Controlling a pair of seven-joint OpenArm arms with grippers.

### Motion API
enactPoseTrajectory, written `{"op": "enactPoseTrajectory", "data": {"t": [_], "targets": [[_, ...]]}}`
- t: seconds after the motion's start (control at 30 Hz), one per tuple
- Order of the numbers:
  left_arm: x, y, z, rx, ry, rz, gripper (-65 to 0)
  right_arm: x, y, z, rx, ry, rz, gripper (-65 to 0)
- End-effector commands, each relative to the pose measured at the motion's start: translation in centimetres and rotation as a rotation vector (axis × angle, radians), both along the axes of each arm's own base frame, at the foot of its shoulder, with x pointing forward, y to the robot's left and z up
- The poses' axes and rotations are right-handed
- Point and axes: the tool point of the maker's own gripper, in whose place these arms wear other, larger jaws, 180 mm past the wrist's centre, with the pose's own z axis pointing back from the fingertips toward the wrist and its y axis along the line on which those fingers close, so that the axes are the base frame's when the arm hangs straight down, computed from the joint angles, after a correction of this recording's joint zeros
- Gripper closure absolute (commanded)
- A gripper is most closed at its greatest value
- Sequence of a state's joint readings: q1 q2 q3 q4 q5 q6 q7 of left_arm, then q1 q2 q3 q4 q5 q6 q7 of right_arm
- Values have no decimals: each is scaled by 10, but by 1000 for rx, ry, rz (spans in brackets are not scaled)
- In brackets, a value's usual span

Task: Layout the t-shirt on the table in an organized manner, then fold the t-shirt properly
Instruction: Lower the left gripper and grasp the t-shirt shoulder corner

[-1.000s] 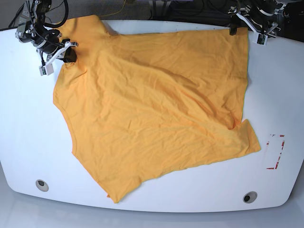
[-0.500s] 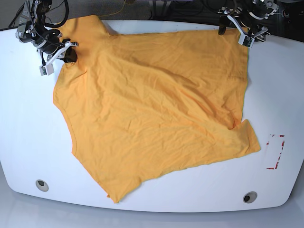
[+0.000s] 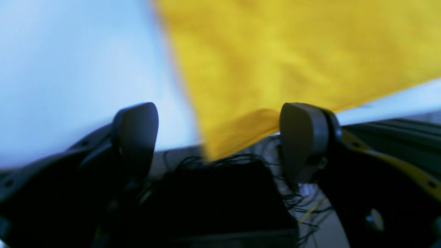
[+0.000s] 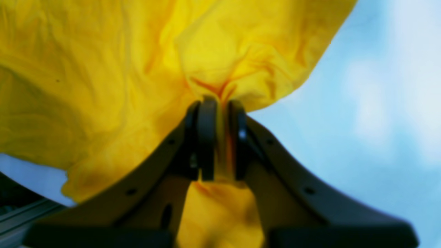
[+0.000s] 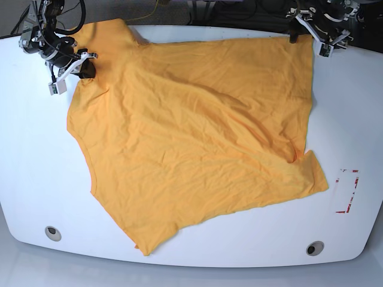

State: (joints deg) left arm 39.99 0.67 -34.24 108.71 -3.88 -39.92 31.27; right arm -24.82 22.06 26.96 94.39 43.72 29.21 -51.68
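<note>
You see the t-shirt (image 5: 191,137) spread over most of the desk (image 5: 30,155), lying at an angle and not yet folded. It is wrinkled, with long creases that run across the middle. One corner of it points toward the near edge of the desk, between the two grey grommets (image 5: 52,232), and another corner reaches toward the red tape outline (image 5: 347,191) without touching it. The far edge of the shirt lies along the back edge of the desk.

Your right gripper (image 5: 81,67) is at the far corner of the shirt, on the left side of the base view. In the right wrist view its fingers (image 4: 206,137) are clenched on a bunch of the yellow fabric, and the cloth gathers into tight folds just in front of the tips. A part of the fabric also hangs down between the two finger arms. Beside the gathered cloth you see the bare white desk.

Your left gripper (image 5: 314,36) is at the other far corner of the shirt, on the right side of the base view, at the back edge of the desk. In the left wrist view its fingers (image 3: 137,134) stand wide apart and grasp nothing. The corner of the shirt shows between them, and it hangs a little over the desk edge. The picture is blurred, so you cannot tell whether either finger touches the cloth.
</note>
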Motion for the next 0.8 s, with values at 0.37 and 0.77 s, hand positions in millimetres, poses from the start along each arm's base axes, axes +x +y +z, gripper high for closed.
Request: {"op": "enactPoseTrajectory", "data": {"t": [0.37, 0.77], "targets": [[20, 9, 10, 23, -53, -28, -510, 6, -3, 8, -6, -34, 8, -72], [7, -11, -17, -50, 18, -47, -510, 6, -4, 8, -7, -32, 5, -72]]}}
